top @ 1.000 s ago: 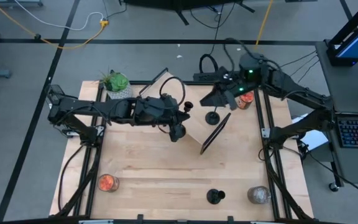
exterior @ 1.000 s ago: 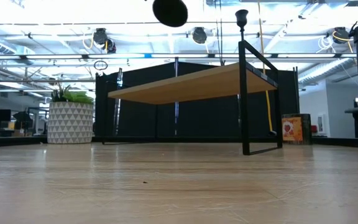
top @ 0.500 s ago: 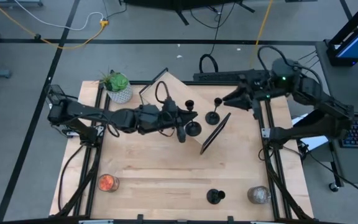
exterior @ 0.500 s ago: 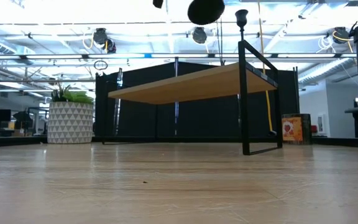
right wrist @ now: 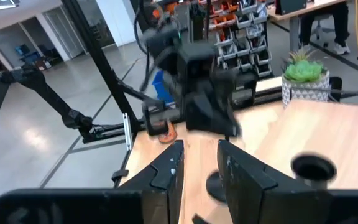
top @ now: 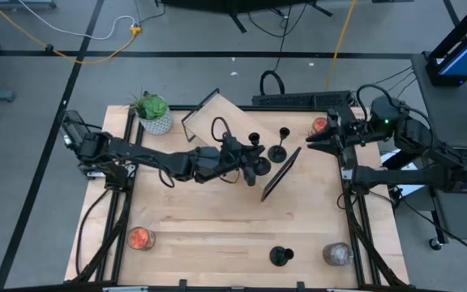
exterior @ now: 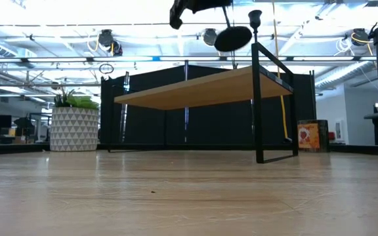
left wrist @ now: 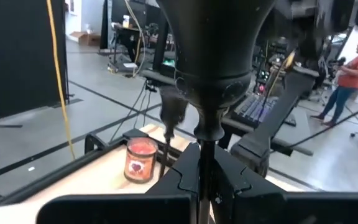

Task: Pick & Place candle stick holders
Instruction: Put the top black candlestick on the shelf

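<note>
Black candle stick holder (top: 259,165) is being clamped by its stem in the left tool (top: 248,156), carried tilted above the small raised shelf (top: 217,111) beside one already standing holder (top: 278,152), while the empty right tool (top: 314,139) is being kept part-open at the bench's (top: 209,235) edge, out of the way.

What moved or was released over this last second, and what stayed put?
The left gripper, shut on a matte-black candle stick holder, carried it rightward toward the raised wooden shelf. The right gripper withdrew right, empty, leaving a second black holder standing there. Everything else stayed.
</note>
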